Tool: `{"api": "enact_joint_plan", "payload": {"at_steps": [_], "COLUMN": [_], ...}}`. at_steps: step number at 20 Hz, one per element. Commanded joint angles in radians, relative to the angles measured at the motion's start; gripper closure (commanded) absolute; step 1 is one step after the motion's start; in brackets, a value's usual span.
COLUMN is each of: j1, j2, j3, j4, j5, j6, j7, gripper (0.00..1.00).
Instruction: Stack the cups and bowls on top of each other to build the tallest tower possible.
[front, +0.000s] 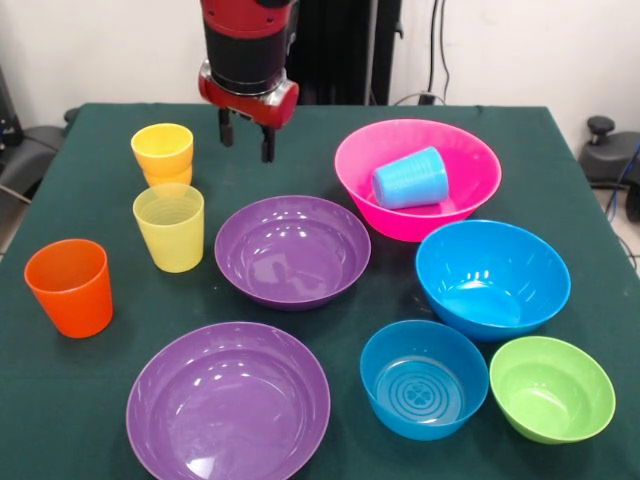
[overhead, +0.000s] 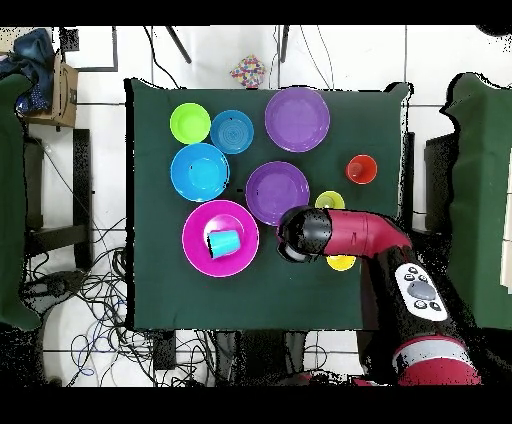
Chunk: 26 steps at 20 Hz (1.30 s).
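Gripper (front: 254, 137) hangs empty, fingers fully parted, above the cloth at 2 o'clock from the stacked amber cups (front: 163, 152). Nothing else stacked: light blue cup (front: 411, 178) lies tipped inside pink bowl (front: 417, 177), likely needing righting first.

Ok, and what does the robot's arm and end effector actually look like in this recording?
The arm is glossy red with black joints and bands. In the overhead view, a grey panel with dark buttons sits on the link near the base. The wrist ends in a red collar, and beneath it the end effector has two short, dark, narrow fingers. No cables show on the arm itself.
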Motion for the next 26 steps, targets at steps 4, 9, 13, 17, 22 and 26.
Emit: {"api": "enact_joint_plan", "payload": {"at_steps": [4,9,13,17,22,26], "j1": [0.001,0.005,0.025,0.010,-0.003,0.013], "j2": [0.018,0.050,0.079,0.128,0.162,0.186], "j3": [0.020,0.020,-0.003,-0.002,-0.003,-0.026], "j4": [-0.145,-0.242,-0.295,-0.332,-0.360,-0.359], "j5": [-0.043,-0.041,-0.051,-0.037,-0.048,-0.068], "j6": [0.078,0.122,0.111,0.115,0.117,0.081], "j7": [-0.073,-0.086,-0.054,-0.058,-0.091,-0.074], "gripper": [0.00,0.00,0.00,0.00,0.00,0.00]}}
